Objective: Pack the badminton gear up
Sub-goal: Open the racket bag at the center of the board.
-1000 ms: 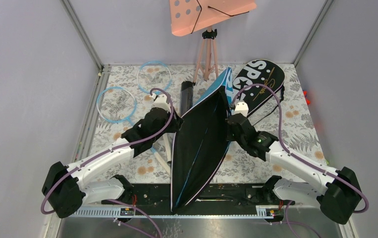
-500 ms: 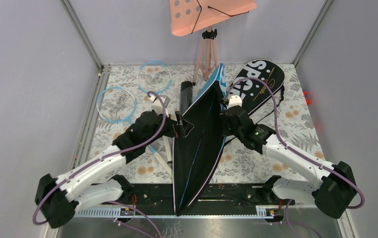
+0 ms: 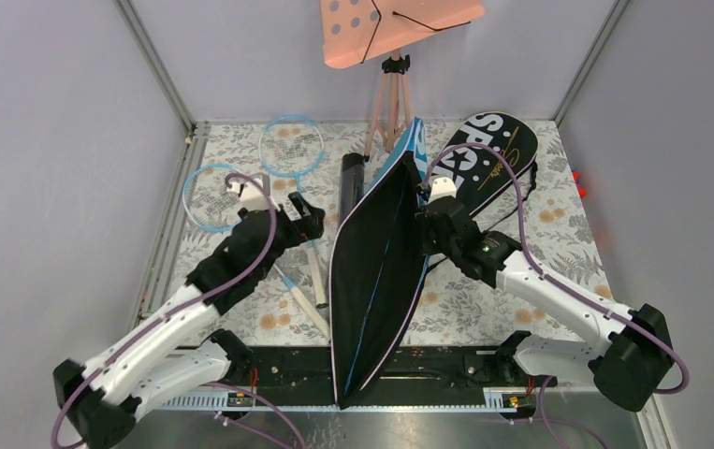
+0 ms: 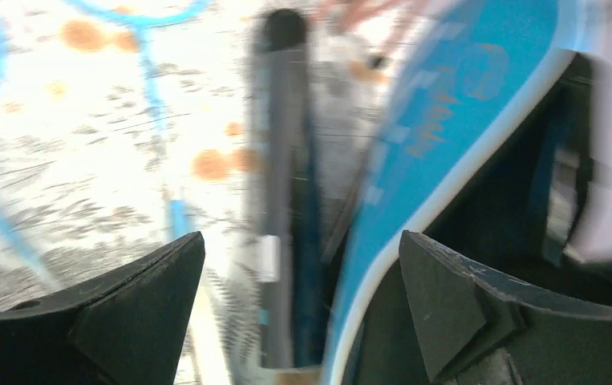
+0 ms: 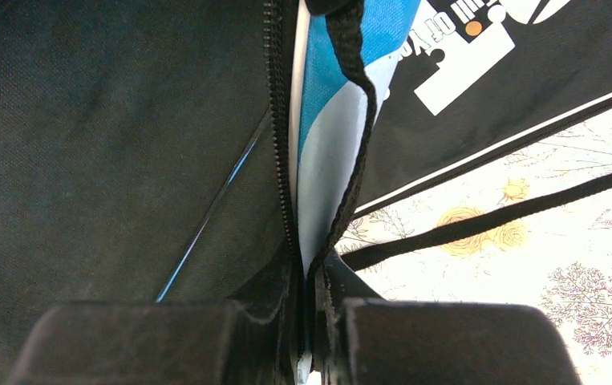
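Top view: blue bag (image 3: 376, 281) standing mid-desk (image 3: 559, 234), mouth propped open. Right gripper (image 3: 425, 223) pinched shut on bag's edge. Left gripper (image 3: 304, 213) spread wide, empty, near rackets (image 3: 289, 145).

Left wrist view: blurred. Black tube (image 4: 282, 184) lying ahead between open jaws. Probably light, rigid, smooth; best taken mid-length.

Right wrist view: clamped on zipper seam (image 5: 281, 160). Soft cloth, likely to sag if released.

open bag (image 3: 376, 281) stands on edge at table (image 3: 559, 253) centre | tube (image 3: 351, 182) just beside it, 11 o'clock | flat bag (image 3: 484, 159) at 1 o'clock | racket (image 3: 214, 198) at 10 o'clock — second racket (image 3: 290, 147) behind it | tripod (image 3: 390, 103) at 12 o'clock, farthest back
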